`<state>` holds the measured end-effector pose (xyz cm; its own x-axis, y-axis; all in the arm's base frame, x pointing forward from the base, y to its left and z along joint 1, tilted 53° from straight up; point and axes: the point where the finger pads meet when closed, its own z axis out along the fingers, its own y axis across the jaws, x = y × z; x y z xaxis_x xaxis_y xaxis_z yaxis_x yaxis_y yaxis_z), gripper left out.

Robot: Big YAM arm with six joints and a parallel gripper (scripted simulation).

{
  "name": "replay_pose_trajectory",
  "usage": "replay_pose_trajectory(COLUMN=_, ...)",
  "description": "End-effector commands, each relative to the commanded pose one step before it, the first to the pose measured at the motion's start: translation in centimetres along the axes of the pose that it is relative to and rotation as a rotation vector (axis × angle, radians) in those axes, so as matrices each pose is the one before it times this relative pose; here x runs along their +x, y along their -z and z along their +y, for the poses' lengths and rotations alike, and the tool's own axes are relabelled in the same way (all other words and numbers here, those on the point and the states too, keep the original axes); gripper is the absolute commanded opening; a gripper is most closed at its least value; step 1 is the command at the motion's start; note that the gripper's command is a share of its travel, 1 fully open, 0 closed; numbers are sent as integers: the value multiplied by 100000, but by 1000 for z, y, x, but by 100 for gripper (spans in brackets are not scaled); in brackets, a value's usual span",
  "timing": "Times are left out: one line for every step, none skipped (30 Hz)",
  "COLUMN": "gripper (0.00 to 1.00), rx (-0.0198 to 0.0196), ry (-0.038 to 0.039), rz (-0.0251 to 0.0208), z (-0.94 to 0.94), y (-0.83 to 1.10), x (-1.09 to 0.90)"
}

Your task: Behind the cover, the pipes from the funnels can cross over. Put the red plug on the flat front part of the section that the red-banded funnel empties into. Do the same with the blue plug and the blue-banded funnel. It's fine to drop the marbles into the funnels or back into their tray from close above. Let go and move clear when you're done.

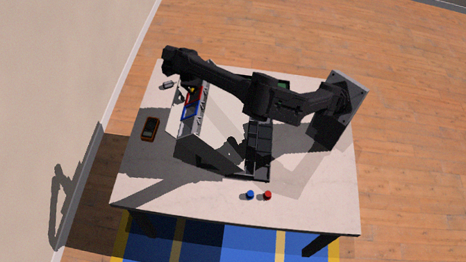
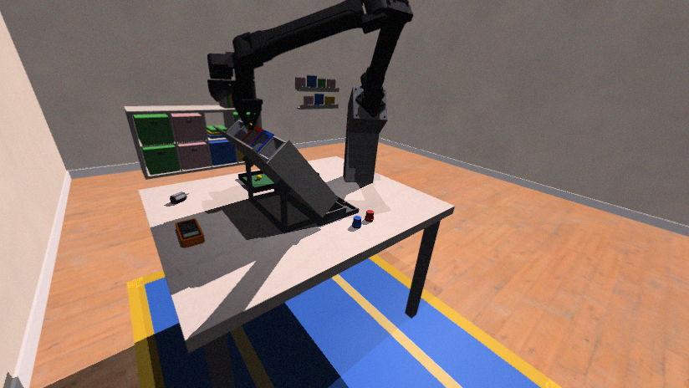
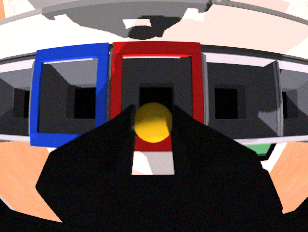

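Observation:
My gripper (image 1: 191, 88) (image 2: 250, 123) (image 3: 153, 113) is shut on a yellow marble (image 3: 153, 125). It holds the marble close above the red-banded funnel (image 3: 157, 48) (image 1: 201, 93); in the wrist view the marble overlaps the near edge of that opening. The blue-banded funnel (image 3: 72, 51) is directly beside it. The red plug (image 1: 267, 194) (image 2: 370, 215) and blue plug (image 1: 250, 194) (image 2: 356, 222) stand on the table, outside the sections. The dark sectioned tray (image 1: 263, 152) lies at the foot of the sloped housing (image 2: 303, 178); the arm hides part of it. The pipes are hidden.
The green-floored marble tray (image 2: 266, 181) (image 1: 283, 84) holds another yellow marble (image 2: 259, 177). An orange meter (image 1: 150, 128) (image 2: 189, 232) and a small grey cylindrical object (image 1: 168, 84) (image 2: 178, 197) lie behind the housing. Unbanded funnels flank the banded pair.

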<state>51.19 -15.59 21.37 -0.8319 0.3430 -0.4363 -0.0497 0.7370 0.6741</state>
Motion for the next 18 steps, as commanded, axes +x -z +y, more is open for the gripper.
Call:
replay_pose_trajectory(gripper=0, rx=679, ry=837, rz=-1438, z=-92, y=231, x=-502)
replay_pose_trajectory(gripper=0, rx=0, ry=0, rz=0, z=0, y=0, x=0)
replay_pose_trajectory(gripper=0, rx=0, ry=0, rz=0, z=0, y=0, x=0)
replay_pose_trajectory(gripper=0, rx=0, ry=0, rz=0, z=0, y=0, x=0)
replay_pose_trajectory(gripper=0, rx=0, ry=0, rz=0, z=0, y=0, x=0)
replay_pose_trajectory(gripper=0, rx=0, ry=0, rz=0, z=0, y=0, x=0)
replay_pose_trajectory(gripper=0, rx=0, ry=0, rz=0, z=0, y=0, x=0)
replay_pose_trajectory(gripper=0, rx=0, ry=0, rz=0, z=0, y=0, x=0)
replay_pose_trajectory(gripper=0, rx=0, ry=0, rz=0, z=0, y=0, x=0)
replay_pose_trajectory(gripper=0, rx=0, ry=0, rz=0, z=0, y=0, x=0)
replay_pose_trajectory(gripper=0, rx=0, ry=0, rz=0, z=0, y=0, x=0)
replay_pose_trajectory(gripper=0, rx=0, ry=0, rz=0, z=0, y=0, x=0)
replay_pose_trajectory(gripper=0, rx=0, ry=0, rz=0, z=0, y=0, x=0)
replay_pose_trajectory(gripper=0, rx=0, ry=0, rz=0, z=0, y=0, x=0)
replay_pose_trajectory(gripper=0, rx=0, ry=0, rz=0, z=0, y=0, x=0)
replay_pose_trajectory(gripper=56, rx=0, ry=0, rz=0, z=0, y=0, x=0)
replay_pose_trajectory(gripper=56, rx=0, ry=31, rz=0, z=0, y=0, x=0)
replay_pose_trajectory(gripper=56, rx=0, ry=0, rz=0, z=0, y=0, x=0)
